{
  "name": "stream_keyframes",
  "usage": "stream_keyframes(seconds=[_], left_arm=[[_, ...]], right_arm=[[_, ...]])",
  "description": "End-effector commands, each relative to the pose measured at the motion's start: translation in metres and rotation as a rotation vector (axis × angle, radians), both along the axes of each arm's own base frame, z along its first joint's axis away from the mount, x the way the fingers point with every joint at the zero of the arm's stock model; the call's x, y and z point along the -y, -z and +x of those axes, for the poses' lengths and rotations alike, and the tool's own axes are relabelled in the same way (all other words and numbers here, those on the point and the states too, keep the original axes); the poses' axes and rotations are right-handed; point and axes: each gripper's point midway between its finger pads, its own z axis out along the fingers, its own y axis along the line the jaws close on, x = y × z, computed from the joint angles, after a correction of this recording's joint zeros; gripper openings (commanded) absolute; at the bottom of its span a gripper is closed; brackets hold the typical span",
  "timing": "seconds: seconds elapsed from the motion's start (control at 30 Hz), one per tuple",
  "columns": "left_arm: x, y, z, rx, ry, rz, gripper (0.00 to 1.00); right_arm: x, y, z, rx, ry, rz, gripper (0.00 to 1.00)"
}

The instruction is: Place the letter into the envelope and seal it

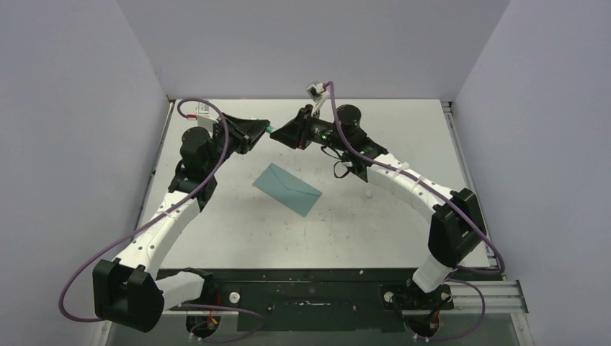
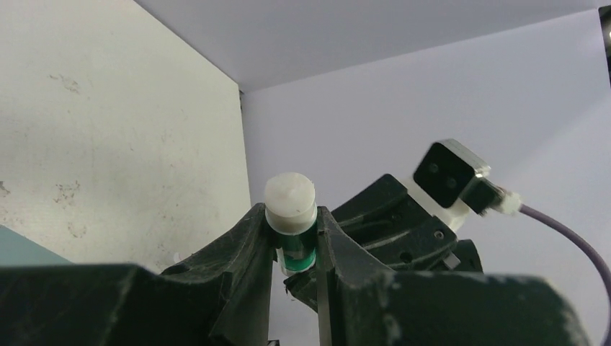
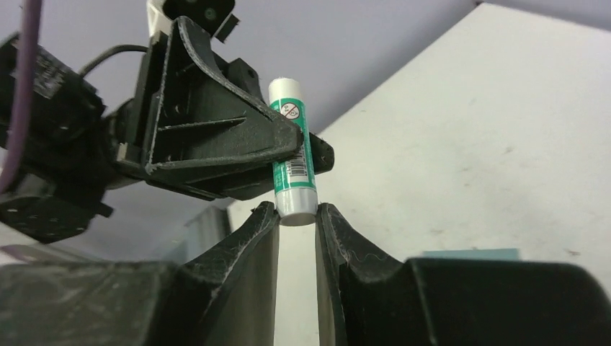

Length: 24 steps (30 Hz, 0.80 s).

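Observation:
The teal envelope (image 1: 288, 189) lies flat in the middle of the table, its pointed flap down; an edge of it shows in the right wrist view (image 3: 468, 254). The letter is out of view. Above the back of the table, my left gripper (image 1: 264, 127) (image 2: 292, 216) is shut on the green body of a white-and-green glue stick (image 1: 271, 129) (image 2: 290, 198) (image 3: 292, 137). Facing it, my right gripper (image 1: 279, 132) (image 3: 297, 209) has its fingertips pressed against both sides of the stick's white end.
Grey-white walls enclose the table on three sides. A metal rail (image 1: 452, 122) runs along the right edge. The two arms arch in from the near corners and meet at the back centre, above and behind the envelope.

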Motion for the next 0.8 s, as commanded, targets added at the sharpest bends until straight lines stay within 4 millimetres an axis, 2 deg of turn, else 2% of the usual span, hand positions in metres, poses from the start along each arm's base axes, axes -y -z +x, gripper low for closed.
stream_keyframes(seconds=[0.0, 0.27, 0.37, 0.4, 0.47, 0.63, 0.77], left_arm=[[0.014, -0.034, -0.022, 0.057, 0.088, -0.045, 0.00], [0.014, -0.036, -0.024, 0.041, 0.092, -0.047, 0.00], [0.016, -0.035, -0.024, 0.040, 0.103, -0.045, 0.00], [0.017, -0.035, -0.024, 0.045, 0.108, -0.046, 0.00], [0.019, -0.037, -0.026, 0.072, 0.125, -0.042, 0.00], [0.020, -0.036, -0.032, 0.196, 0.148, 0.008, 0.00], [0.019, -0.036, -0.040, 0.348, 0.149, 0.050, 0.06]], right_arm=[[-0.001, 0.022, 0.003, 0.288, 0.106, -0.322, 0.05], [0.004, 0.037, 0.001, 0.595, 0.337, -0.682, 0.05], [0.000, 0.039, -0.007, 0.648, 0.381, -0.732, 0.05], [-0.002, 0.040, -0.011, 0.627, 0.378, -0.715, 0.05], [-0.008, 0.028, -0.017, 0.591, 0.386, -0.620, 0.05], [-0.008, 0.003, -0.031, 0.418, 0.439, -0.379, 0.05], [-0.011, -0.006, -0.041, 0.346, 0.462, -0.260, 0.05]])
